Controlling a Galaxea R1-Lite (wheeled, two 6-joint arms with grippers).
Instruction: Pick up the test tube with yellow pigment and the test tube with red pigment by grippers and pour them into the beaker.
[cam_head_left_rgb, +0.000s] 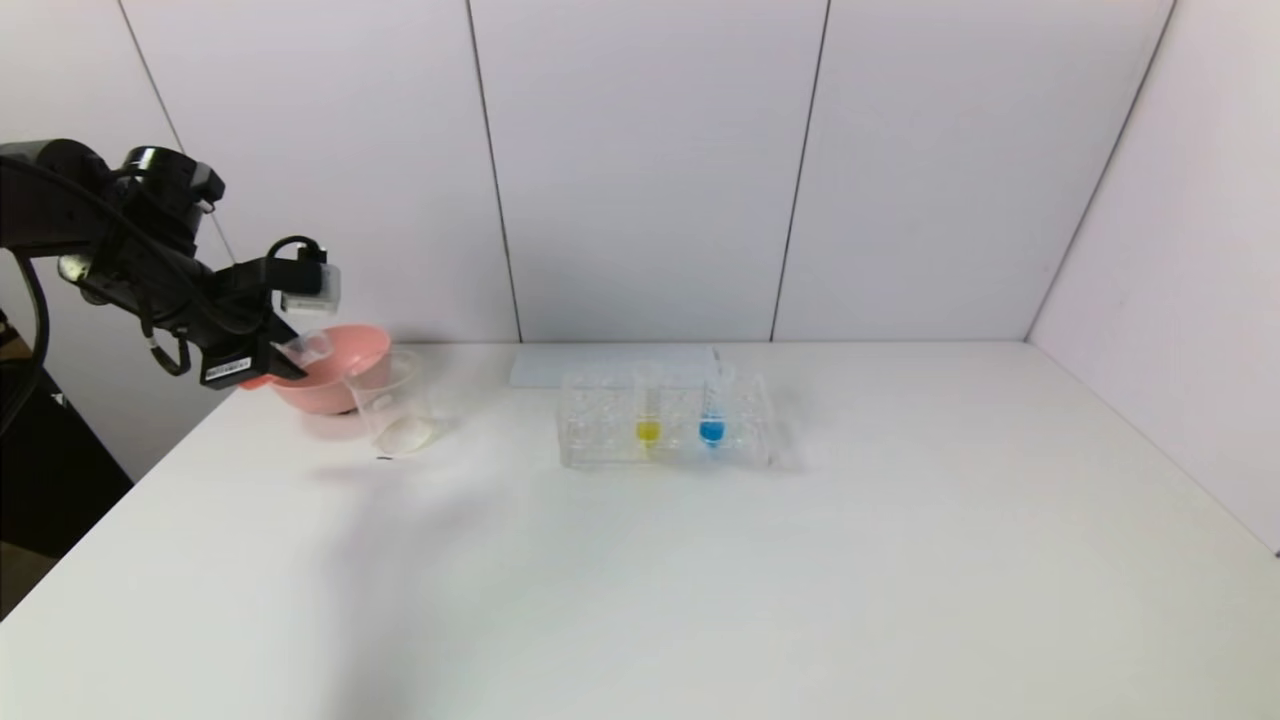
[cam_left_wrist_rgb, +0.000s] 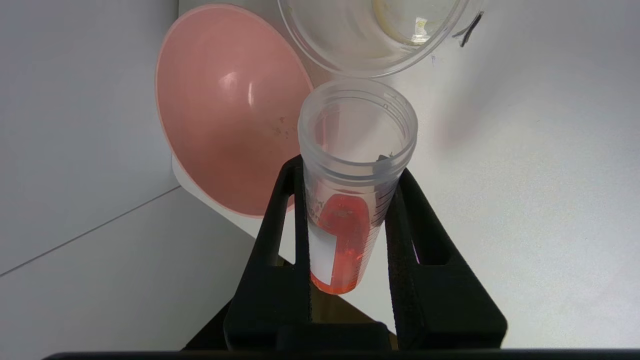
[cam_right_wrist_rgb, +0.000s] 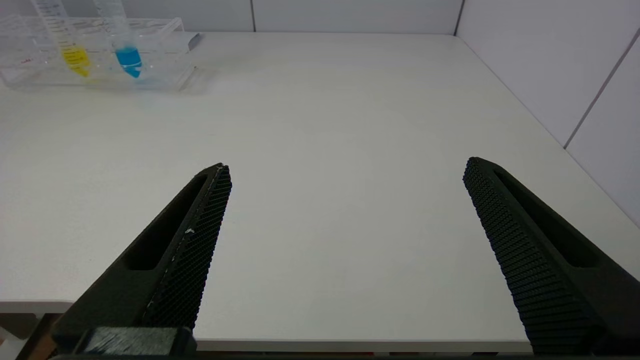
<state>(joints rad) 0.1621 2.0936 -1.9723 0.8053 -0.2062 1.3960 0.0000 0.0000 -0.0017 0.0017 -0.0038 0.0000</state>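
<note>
From the head view, the left gripper is up in the air at the far left of the white table. It holds the test tube with red pigment tipped over, with its open mouth toward the beaker. The beaker is clear glass and stands just in front of the pink bowl. In the middle of the table sits a clear rack. The test tube with yellow pigment stands in it, and a tube with blue liquid stands just to its right.

From the left wrist view, the two black fingers squeeze the red tube from both sides. The tube is clear with tiny lines on it and a white label. Red-orange liquid sits in its round bottom. Its mouth is open and close to the beaker's rim. The pink bowl is right beside them.

From the right wrist view, the right gripper has its fingers wide apart, holding nothing, over the near right part of the table. The yellow tube and blue tube are far off to the left.
</note>
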